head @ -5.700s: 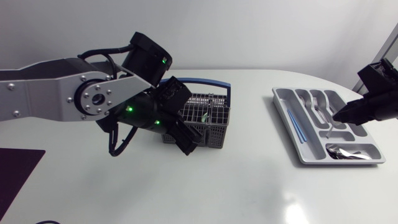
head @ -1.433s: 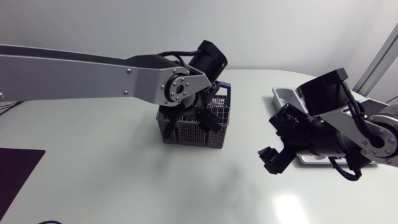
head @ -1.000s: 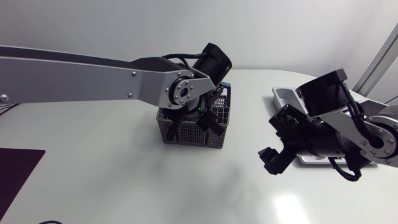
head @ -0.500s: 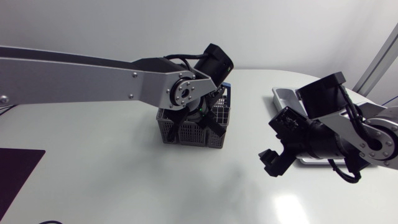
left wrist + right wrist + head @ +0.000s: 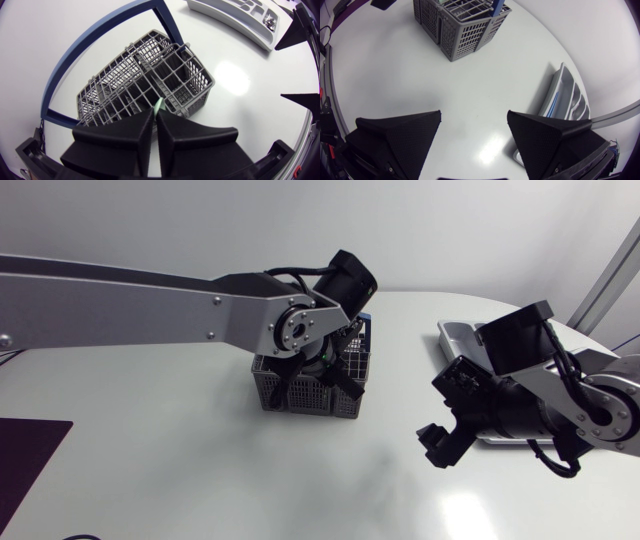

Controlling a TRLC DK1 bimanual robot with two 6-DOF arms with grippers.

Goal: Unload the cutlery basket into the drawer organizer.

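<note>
Left fingers [image 5: 120, 144] now above basket [image 5: 150, 70]

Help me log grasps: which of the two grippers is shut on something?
The left gripper, above the cutlery basket: its fingers pinch a pale green piece between them. The right gripper stands wide open over the table, holding nothing.

Table [image 5: 200, 470]: white, glossy top with a rounded far edge, evenly lit. One bright patch of reflected overhead light [image 5: 465, 515] lies on its near right part. Soft, faint shadows fall across the middle. A dark purple mat [image 5: 25, 460] lies flat at the near left corner.
</note>
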